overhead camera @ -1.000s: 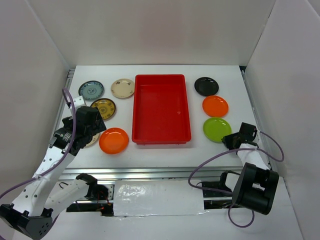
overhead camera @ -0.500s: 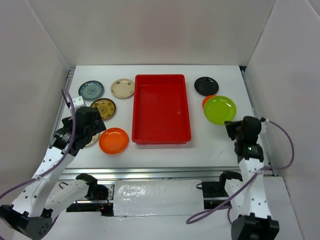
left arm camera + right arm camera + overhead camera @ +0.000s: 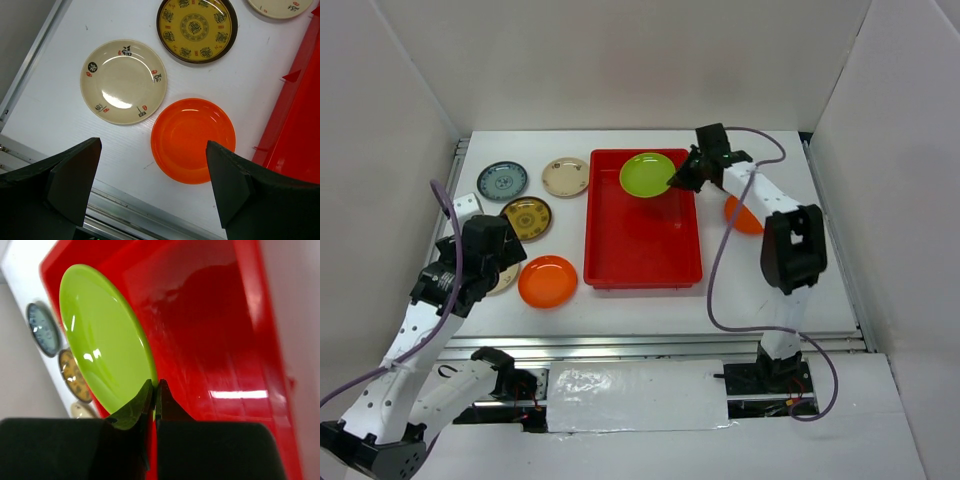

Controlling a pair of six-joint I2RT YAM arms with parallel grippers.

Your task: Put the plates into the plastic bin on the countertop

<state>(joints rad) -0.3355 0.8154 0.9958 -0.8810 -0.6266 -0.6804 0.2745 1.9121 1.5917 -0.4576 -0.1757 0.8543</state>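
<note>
Now the white bench (image 3: 650, 305) carries the red bin (image 3: 642, 240) at its centre, and what has changed is the green plate (image 3: 647, 175). A second ago it lay on the bench at about 4 o'clock from the bin, and half a second ago it was lifted there. It now hangs tilted over the bin's 12 o'clock end, its rim pinched in the right fingers (image 3: 172, 415), which are clenched tight on it. Whether its lower edge touches the bin floor I cannot tell. I judge this the first plate about to go in, since nothing else lies in the bin and only the release is left. At 3 o'clock an orange plate (image 3: 748, 222) shows partly behind the right arm. On the 9 to 10 o'clock side wait the brown-and-gold plate (image 3: 527, 217), a cream plate (image 3: 565, 177) and the blue plate (image 3: 502, 180). At 8 o'clock the left fingers (image 3: 70, 175) are spread wide and hold nothing, above a second orange plate (image 3: 193, 140) and another cream plate (image 3: 123, 81).
</note>
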